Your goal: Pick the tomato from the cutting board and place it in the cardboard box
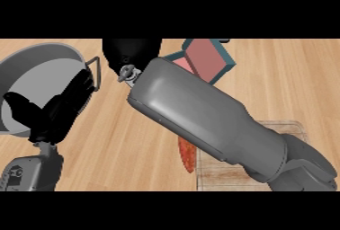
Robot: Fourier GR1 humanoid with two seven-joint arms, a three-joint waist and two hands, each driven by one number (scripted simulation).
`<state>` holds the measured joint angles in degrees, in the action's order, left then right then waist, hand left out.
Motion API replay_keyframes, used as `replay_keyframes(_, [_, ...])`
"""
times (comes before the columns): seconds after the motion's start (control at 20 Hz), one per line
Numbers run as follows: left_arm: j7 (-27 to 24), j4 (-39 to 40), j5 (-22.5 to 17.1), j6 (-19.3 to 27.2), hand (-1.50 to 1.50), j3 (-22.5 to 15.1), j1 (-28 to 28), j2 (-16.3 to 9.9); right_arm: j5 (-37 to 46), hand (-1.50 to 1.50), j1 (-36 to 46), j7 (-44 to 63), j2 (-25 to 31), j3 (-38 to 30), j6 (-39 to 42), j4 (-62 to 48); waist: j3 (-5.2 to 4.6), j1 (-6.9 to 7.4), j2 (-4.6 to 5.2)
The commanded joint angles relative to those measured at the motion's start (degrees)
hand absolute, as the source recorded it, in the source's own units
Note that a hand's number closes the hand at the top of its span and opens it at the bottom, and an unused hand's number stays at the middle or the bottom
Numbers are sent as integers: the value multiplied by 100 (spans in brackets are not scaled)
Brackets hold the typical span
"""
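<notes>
The tomato cannot be placed with certainty. A red-orange sliver shows at the left edge of the cutting board, only its top end hidden under the right forearm. It may be the tomato lying on the board, but with that end covered I cannot say.

The right hand is far up the view, above the bare counter and just left of the box, which has teal walls and a pinkish flap. Only the dark back of the hand shows, so I cannot tell whether it holds anything.

If the tomato is in that hand, the step in hand is probably the carry to the box. Doing it well means moving right until the hand is squarely above the opening, clear of the raised flap, then lowering before letting go. If the sliver is the tomato, the hand must go back to the board instead.

The left hand rests spread at the view's left, over the rim of a grey pot, well apart from the box.
</notes>
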<state>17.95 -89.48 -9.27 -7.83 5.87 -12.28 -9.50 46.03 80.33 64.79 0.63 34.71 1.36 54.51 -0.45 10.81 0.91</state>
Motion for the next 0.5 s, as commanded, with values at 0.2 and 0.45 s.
replay_keyframes(0.2, [-14, -123, 42, 83, 0, 78, 160, -38, -8, 150, 1068, 1301, -60, -200, -374, -1006, 7, -233, -24])
replay_keyframes(0.45, [-28, -24, -116, -6, 0, 291, 152, -171, -259, 150, 1132, 1120, -60, -1, -559, -1511, 9, -344, 14])
